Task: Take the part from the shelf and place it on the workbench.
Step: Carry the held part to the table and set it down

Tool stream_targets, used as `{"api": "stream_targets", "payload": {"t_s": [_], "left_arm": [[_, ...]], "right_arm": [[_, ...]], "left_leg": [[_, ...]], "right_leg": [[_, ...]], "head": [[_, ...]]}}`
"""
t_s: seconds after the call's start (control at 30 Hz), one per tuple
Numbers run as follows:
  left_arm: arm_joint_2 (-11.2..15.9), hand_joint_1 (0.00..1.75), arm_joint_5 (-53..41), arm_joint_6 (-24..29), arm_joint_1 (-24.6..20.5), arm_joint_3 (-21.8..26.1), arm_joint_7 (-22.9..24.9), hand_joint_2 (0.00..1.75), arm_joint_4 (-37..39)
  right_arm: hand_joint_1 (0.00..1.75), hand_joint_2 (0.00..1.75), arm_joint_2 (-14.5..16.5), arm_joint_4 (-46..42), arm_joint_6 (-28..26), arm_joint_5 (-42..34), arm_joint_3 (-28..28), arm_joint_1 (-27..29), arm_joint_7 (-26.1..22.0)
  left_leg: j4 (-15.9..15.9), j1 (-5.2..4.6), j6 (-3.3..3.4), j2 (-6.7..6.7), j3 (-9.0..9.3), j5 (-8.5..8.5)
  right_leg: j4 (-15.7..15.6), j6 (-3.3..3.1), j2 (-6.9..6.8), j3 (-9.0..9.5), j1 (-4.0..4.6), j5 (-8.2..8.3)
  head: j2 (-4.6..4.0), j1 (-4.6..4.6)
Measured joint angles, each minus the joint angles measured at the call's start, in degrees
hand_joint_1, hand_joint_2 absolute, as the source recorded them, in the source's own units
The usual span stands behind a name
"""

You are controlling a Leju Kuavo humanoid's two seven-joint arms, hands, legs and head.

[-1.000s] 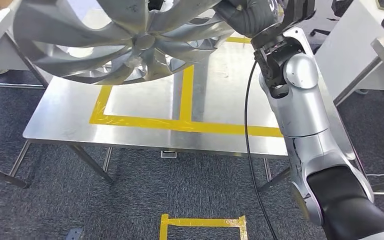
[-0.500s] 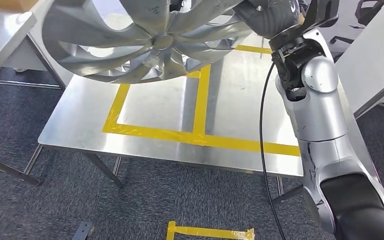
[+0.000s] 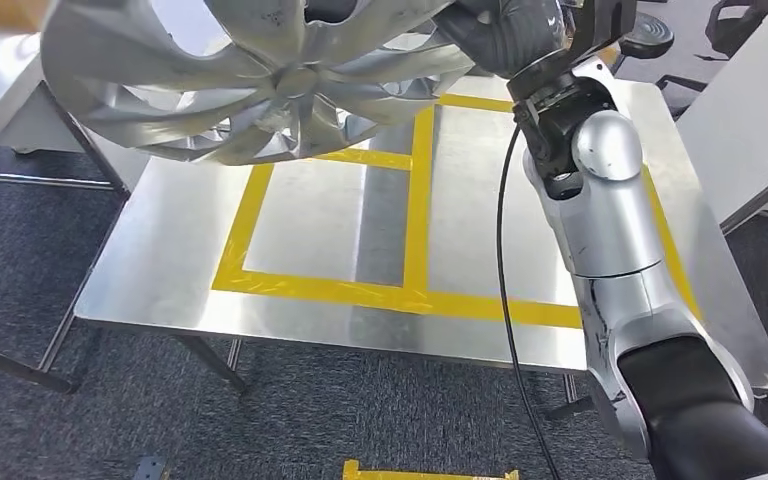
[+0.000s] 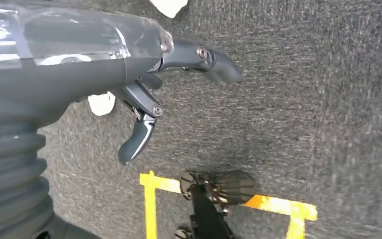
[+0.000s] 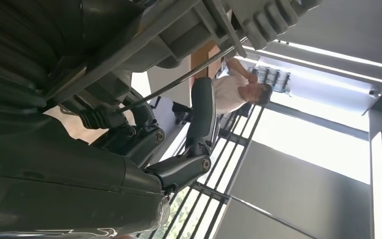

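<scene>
One part, a silver spoked wheel rim, was up in the air over the far left of the bench, tilted, not touching the steel top. The right hand gripped it by the rim, fingers hooked round a bar of the wheel, probably because a spoke gap was the only place a hand could get purchase on something that wide. The left hand hung low over the carpet, fingers apart and holding nothing, apparently not needed for carrying. The yellow tape marked two boxes side by side, likely drop zones. Judged stage: carrying still under way, lowering onto the bench not yet done.
</scene>
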Motion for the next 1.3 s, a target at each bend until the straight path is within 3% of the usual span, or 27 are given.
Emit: {"api": "stream_targets", "payload": {"t_s": [0.07,0.13,0.17,0.2,0.27,0.33,0.37,0.4,0.5,0.57,0.67,0.7,0.73,0.8,0.83,0.9,0.97,1.13,1.3], "left_arm": [[-0.03,0.0,-0.01,0.04,0.08,-0.01,-0.06,1.75,0.0],[-0.04,0.0,-0.01,0.06,0.32,-0.01,-0.06,1.75,0.04],[-0.04,0.0,-0.01,0.07,0.42,-0.01,-0.06,1.75,0.06],[-0.04,0.0,-0.01,0.08,0.48,0.0,-0.06,1.75,0.07],[-0.05,0.0,-0.01,0.09,0.44,0.01,-0.06,1.75,0.04],[-0.39,0.0,-0.01,0.09,0.31,0.01,-0.07,1.75,-0.01],[-0.52,0.0,-0.01,0.09,0.19,0.02,-0.07,1.75,-0.02],[-0.64,0.0,0.0,0.08,0.04,0.03,-0.07,1.75,-0.02],[-0.78,0.0,0.0,0.05,-0.26,0.03,-0.07,1.75,-0.13],[-0.82,0.0,-0.01,0.08,-0.32,0.03,-0.08,1.75,-0.2],[-0.52,0.0,-0.01,0.12,-0.22,0.03,-0.07,1.75,-0.18],[-0.44,0.0,-0.01,0.12,-0.16,0.03,-0.06,1.75,-0.17],[-0.36,0.0,-0.02,0.12,-0.14,0.03,-0.05,1.75,-0.17],[-0.21,0.0,-0.05,0.1,-0.12,0.03,0.03,1.75,-0.17],[-0.16,0.0,-0.07,0.07,-0.12,0.03,0.06,1.75,-0.17],[-0.05,0.0,-0.11,0.02,-0.09,0.03,0.08,1.75,-0.13],[0.04,0.0,-0.15,-0.05,-0.01,0.03,-0.04,1.75,-0.05],[-0.11,0.0,-0.1,-0.5,0.04,0.03,-0.21,1.75,0.03],[0.03,0.0,-0.07,0.43,0.02,0.04,0.52,1.75,0.07]], "right_arm": [[1.75,1.75,0.08,0.1,-0.07,-0.06,-0.01,-0.11,0.05],[1.75,1.75,0.17,0.37,-0.15,-0.12,0.0,0.42,0.08],[1.75,1.75,0.19,0.56,-0.16,-0.08,0.01,0.71,0.12],[1.75,1.75,0.19,0.71,-0.16,-0.03,0.02,0.88,0.16],[1.75,1.75,0.15,0.83,-0.14,0.03,-0.02,0.59,0.22],[1.75,1.75,0.15,0.79,-0.17,-0.05,-0.06,-0.01,0.21],[1.75,1.75,0.18,0.78,-0.17,-0.09,-0.05,-0.36,0.2],[1.75,1.75,0.2,0.74,-0.17,-0.09,-0.03,-0.72,0.2],[1.75,1.75,0.24,0.4,-0.13,0.0,-0.02,-1.7,0.21],[1.75,1.75,0.33,0.3,-0.16,-0.07,-0.03,-2.12,0.21],[1.75,1.75,0.54,0.34,-0.17,-0.1,-0.01,-2.06,0.21],[1.75,1.75,0.52,0.34,-0.15,-0.06,0.01,-1.84,0.22],[1.75,1.75,0.5,0.34,-0.13,-0.03,0.01,-1.67,0.22],[1.75,1.75,0.45,0.33,-0.08,-0.04,0.01,-1.47,0.2],[1.75,1.75,0.45,0.34,-0.06,-0.05,-0.01,-1.41,0.16],[1.75,1.75,0.42,0.34,-0.02,-0.05,-0.02,-1.13,0.07],[1.75,1.75,0.41,0.32,-0.05,0.03,0.01,-0.78,0.05],[1.75,1.75,0.38,0.33,-0.51,0.07,-0.09,-0.45,0.27],[1.75,1.75,-0.02,0.55,0.13,1.28,-0.02,0.06,0.45]], "left_leg": [[-0.41,0.09,0.42,-0.11,1.02,-0.38],[-0.88,0.0,0.69,-0.08,2.37,-0.98],[-1.04,-0.14,0.78,-0.09,3.04,-1.35],[-1.14,-0.35,0.86,-0.12,3.7,-1.76],[-1.46,-0.97,1.06,-0.2,5.02,-2.5],[-2.43,-1.2,1.15,-0.16,6.25,-2.87],[-3.11,-1.07,0.97,-0.13,6.68,-2.82],[-3.66,-0.87,0.67,-0.08,6.99,-2.62],[-4.12,-0.69,-0.13,-0.39,7.88,-2.52],[-0.83,-0.72,-0.35,-1.1,6.16,-4.1],[7.89,-0.65,-0.97,-1.37,-0.17,-6.6],[8.6,-0.58,-1.2,-1.22,-1.51,-5.83],[7.4,-0.49,-1.51,-1.04,-1.93,-3.83],[2.13,-0.33,-2.21,-0.75,-0.96,1.18],[-0.3,-0.39,-2.3,-0.61,-0.38,2.03],[-1.28,-0.72,-0.96,-0.45,0.0,1.45],[-0.99,-0.9,0.67,-0.42,0.03,1.09],[-0.94,-0.95,0.94,-1.06,-0.04,1.02],[-1.01,-1.06,1.27,-1.51,-0.09,0.77]], "right_leg": [[5.03,0.34,-0.14,-2.41,-0.02,-1.74],[12.17,0.32,-0.17,-6.41,0.01,-4.08],[14.2,0.05,-0.17,-8.05,0.07,-4.22],[14.62,-0.42,-0.16,-9.14,0.21,-3.23],[9.89,-2.27,-0.1,-9.23,1.02,2.48],[4.12,-4.63,-0.14,-8.15,2.03,7.65],[2.14,-5.42,-0.13,-7.48,2.52,8.7],[0.89,-5.92,-0.15,-6.72,2.81,8.7],[-3.87,-6.57,-0.42,-3.16,2.95,8.01],[-5.51,-6.45,-0.66,-1.51,2.64,7.85],[-5.38,-5.69,-0.48,-0.7,2.53,6.9],[-5.09,-5.33,-0.4,-0.42,2.43,6.4],[-4.67,-4.96,-0.35,-0.1,2.27,5.79],[-3.47,-3.95,-0.29,0.43,1.85,4.28],[-2.71,-3.43,-0.23,0.42,1.72,3.58],[-1.4,-2.61,-0.02,-0.21,1.72,2.59],[-0.68,-2.35,0.05,-0.67,1.67,2.06],[-1.11,-3.02,-0.06,-0.34,1.61,2.12],[-1.24,-3.09,-0.1,-0.19,1.51,2.18]], "head": [[0.0,0.74],[0.0,1.42],[0.0,1.7],[0.0,2.01],[0.0,2.84],[0.0,2.85],[0.0,2.73],[0.0,2.59],[-0.01,3.04],[-0.01,2.75],[0.0,1.8],[0.0,1.56],[0.0,1.38],[0.0,0.94],[-0.01,0.56],[-0.01,0.05],[-0.01,0.08],[0.01,0.83],[0.0,1.31]]}}
